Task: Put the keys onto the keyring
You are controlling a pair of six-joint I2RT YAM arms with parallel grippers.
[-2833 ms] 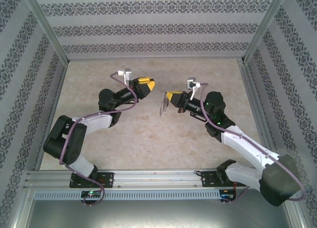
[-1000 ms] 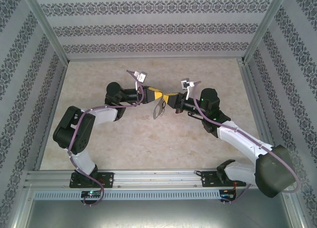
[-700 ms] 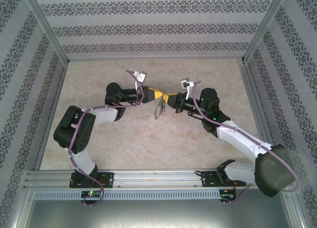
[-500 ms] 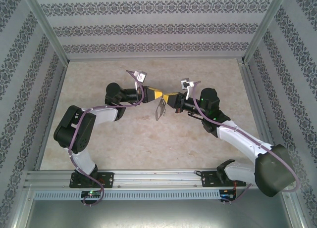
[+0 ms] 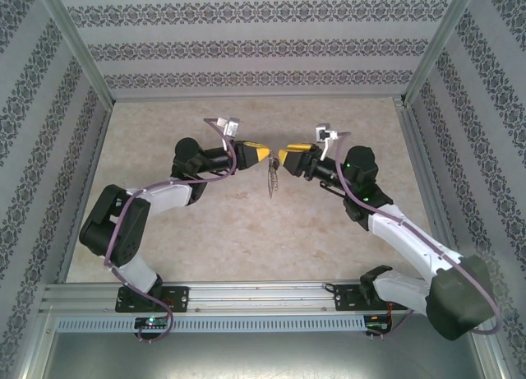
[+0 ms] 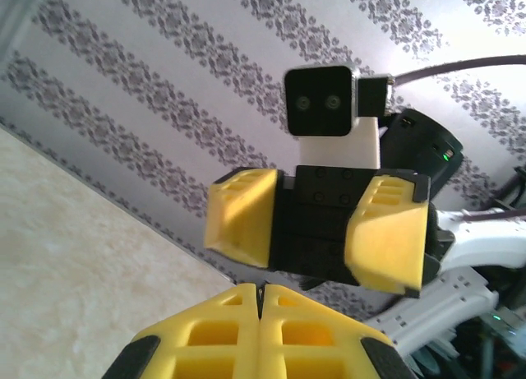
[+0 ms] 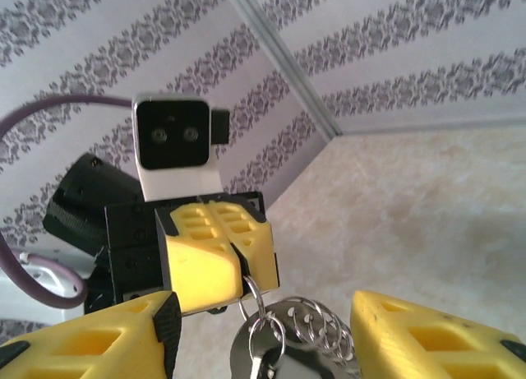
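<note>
My left gripper point(image 5: 261, 155) is shut on the thin silver keyring point(image 7: 254, 295), pinching its top loop between the yellow fingers point(image 7: 209, 260). Below the loop hangs a bunch of coiled silver rings point(image 7: 322, 325) and shiny key metal point(image 7: 267, 361); single keys are hard to tell apart. From above, the bunch point(image 5: 271, 182) dangles over the table between the two grippers. My right gripper point(image 5: 284, 157) faces the left one, open, its fingers point(image 7: 123, 338) spread either side of the bunch without touching it. In the left wrist view my own fingertips point(image 6: 246, 301) are pressed together.
The beige table point(image 5: 246, 231) lies below, walled by patterned panels point(image 5: 255, 46) at the back and both sides. An aluminium rail point(image 5: 263, 295) runs along the near edge by the arm bases. The two wrist cameras point(image 5: 230, 126) nearly face each other.
The right gripper, which carried the bunch 2.8 s ago, met the left gripper, has let go and drawn back slightly right. The bunch now hangs from the left gripper.
</note>
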